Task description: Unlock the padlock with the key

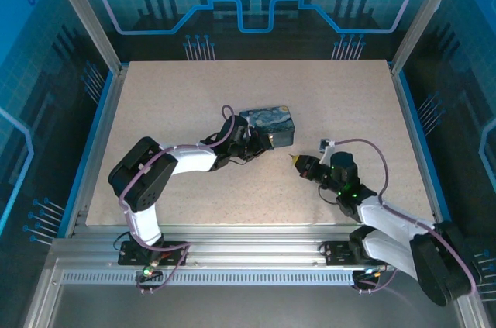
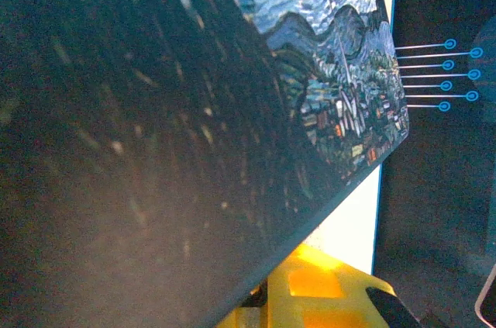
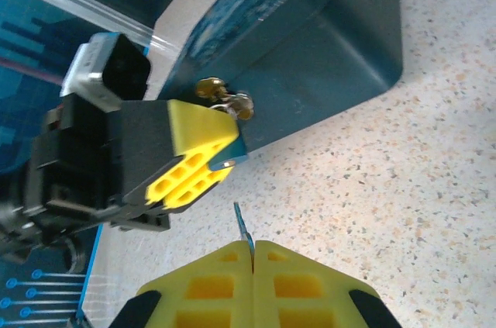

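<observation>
Left pincer (image 3: 203,159) grips the padlock (image 3: 225,100).

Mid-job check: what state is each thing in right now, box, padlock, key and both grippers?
box: lid down.
padlock: on the box's front wall, no key in it.
key: pinched upright, tip short of the padlock.
right gripper: shut on the key.
left gripper: shut on the padlock.

Left arm (image 1: 190,160), right arm (image 1: 387,217): black joints, white shells, black bases. Purple cables (image 1: 364,141) along each. Fingers (image 3: 209,289): yellow, honeycomb-ribbed, black mounts. Green lights (image 1: 353,195), right arm.
</observation>
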Tool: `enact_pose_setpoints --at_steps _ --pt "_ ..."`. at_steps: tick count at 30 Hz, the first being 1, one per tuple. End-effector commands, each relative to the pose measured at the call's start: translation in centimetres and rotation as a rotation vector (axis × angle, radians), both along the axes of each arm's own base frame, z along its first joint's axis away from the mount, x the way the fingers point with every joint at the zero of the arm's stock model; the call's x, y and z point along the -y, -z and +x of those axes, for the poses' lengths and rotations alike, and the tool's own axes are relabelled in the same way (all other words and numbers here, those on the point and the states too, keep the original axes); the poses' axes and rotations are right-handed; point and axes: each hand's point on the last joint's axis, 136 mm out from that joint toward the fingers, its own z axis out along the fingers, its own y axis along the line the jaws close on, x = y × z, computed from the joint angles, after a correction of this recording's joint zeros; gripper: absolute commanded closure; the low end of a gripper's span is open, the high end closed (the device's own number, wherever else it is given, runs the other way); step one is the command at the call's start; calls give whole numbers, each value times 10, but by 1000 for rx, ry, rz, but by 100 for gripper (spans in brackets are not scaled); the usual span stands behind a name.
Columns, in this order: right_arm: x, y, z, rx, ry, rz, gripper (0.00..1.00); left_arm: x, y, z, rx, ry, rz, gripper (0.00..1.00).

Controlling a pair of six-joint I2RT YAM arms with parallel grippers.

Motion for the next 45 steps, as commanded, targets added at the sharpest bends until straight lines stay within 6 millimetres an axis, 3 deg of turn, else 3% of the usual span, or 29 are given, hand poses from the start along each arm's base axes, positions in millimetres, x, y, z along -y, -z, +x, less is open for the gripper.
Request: enact_pose_setpoints --at_steps 1,10,28,35,45 --pt "-6 -12 10 44 44 68 100 13 -21 8 51 11 -51 100" --pt "-21 0 15 -49 107 157 100 13 -22 9 58 0 -73 100" --pt "-38 -4 26 -151 199 394 100 14 -19 7 66 -12 -137 100" --pt "-44 -13 32 -137 195 433 100 16 -20 6 68 -8 -138 100" --pt "-45 -10 34 -144 195 430 100 18 -21 5 69 -4 -146 100"
